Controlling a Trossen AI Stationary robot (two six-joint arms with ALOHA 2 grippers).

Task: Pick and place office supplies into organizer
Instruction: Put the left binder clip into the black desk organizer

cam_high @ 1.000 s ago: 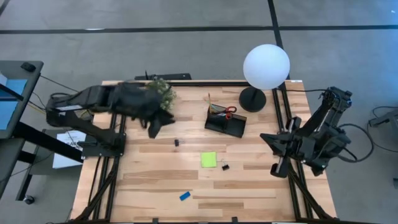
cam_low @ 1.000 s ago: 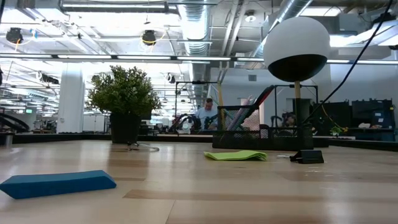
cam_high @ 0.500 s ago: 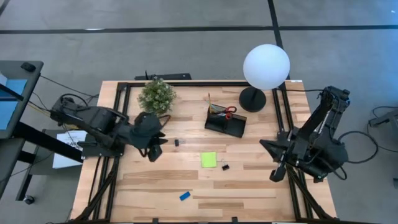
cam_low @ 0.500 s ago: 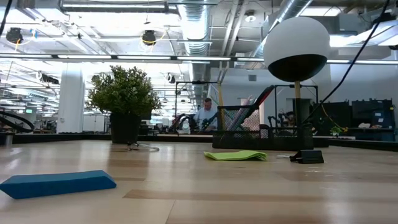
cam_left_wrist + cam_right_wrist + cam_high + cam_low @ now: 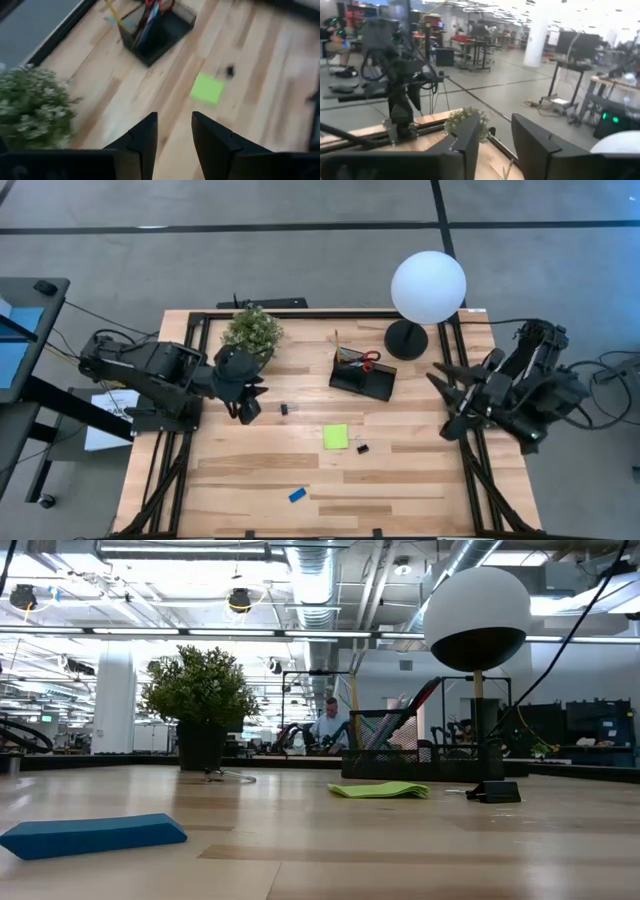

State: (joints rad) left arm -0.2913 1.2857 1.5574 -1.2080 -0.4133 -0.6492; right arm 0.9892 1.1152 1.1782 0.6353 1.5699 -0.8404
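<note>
Jaws of both grippers parted, empty; sticky-note pad [image 5: 335, 437] well apart, between left gripper [image 5: 247, 408] and right gripper [image 5: 448, 402].

A potted plant [image 5: 252, 331] and a globe lamp [image 5: 427, 288] stand at the counter's [image 5: 240, 470] far edge; a person [image 5: 327, 723] sits beyond.

Black organizer [image 5: 362, 376] holding scissors [image 5: 369, 360] — green pad [image 5: 335, 437], blue eraser [image 5: 297, 495] apart
</note>
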